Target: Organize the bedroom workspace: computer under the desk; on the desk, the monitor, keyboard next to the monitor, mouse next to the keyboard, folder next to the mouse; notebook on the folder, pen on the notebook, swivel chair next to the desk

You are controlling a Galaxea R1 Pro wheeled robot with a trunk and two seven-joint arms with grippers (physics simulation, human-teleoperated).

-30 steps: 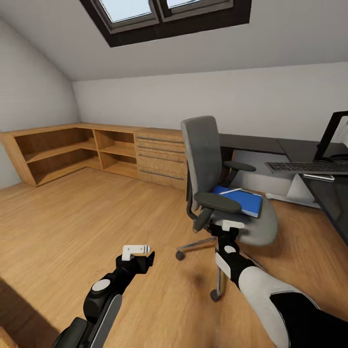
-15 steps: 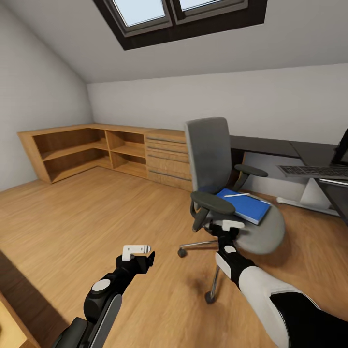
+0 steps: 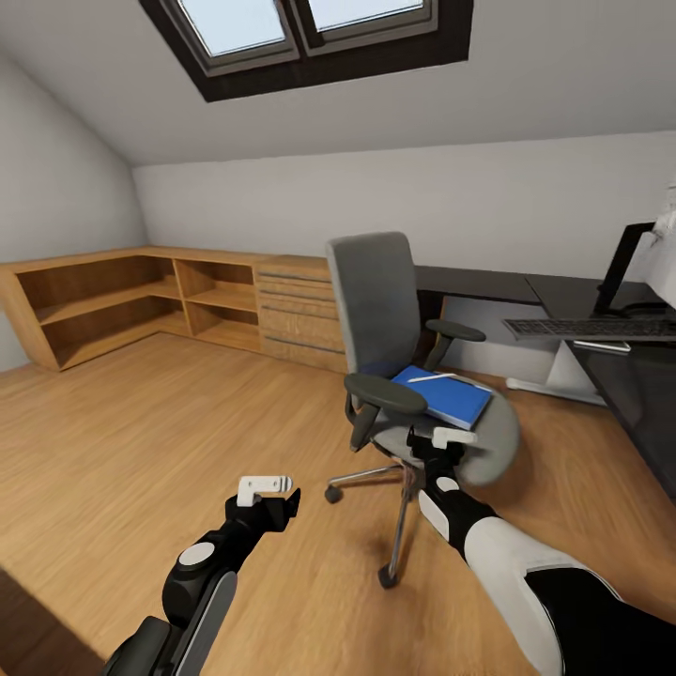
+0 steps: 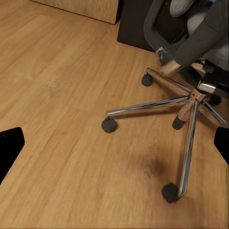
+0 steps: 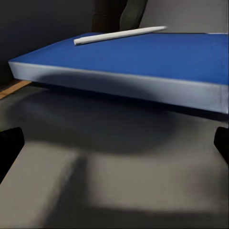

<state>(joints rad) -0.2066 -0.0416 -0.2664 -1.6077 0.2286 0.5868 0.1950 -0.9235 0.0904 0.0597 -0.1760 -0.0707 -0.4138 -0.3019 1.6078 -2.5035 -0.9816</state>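
The grey swivel chair (image 3: 377,305) stands mid-room, its seat turned toward the black desk (image 3: 563,293) at the right. A blue folder (image 3: 443,396) lies on the seat with the white pen (image 3: 453,377) on top; both are close in the right wrist view, folder (image 5: 143,57) and pen (image 5: 119,35). The keyboard (image 3: 591,329) rests on the desk beside the monitor (image 3: 627,268). My right gripper (image 3: 443,441) is open at the seat's front edge, just short of the folder. My left gripper (image 3: 274,492) hangs open over the floor left of the chair base (image 4: 191,102). Notebook, mouse and computer are out of view.
A low light-wood cabinet (image 3: 141,300) with shelves and drawers lines the far left wall. The chair's chrome legs and castors (image 3: 388,575) spread across the wood floor just ahead of me. A skylight (image 3: 300,28) sits in the sloped ceiling.
The whole head view swung left, then back right. The chair's armrest and seat now sit further left of my right gripper. Both arms hold the same pose.
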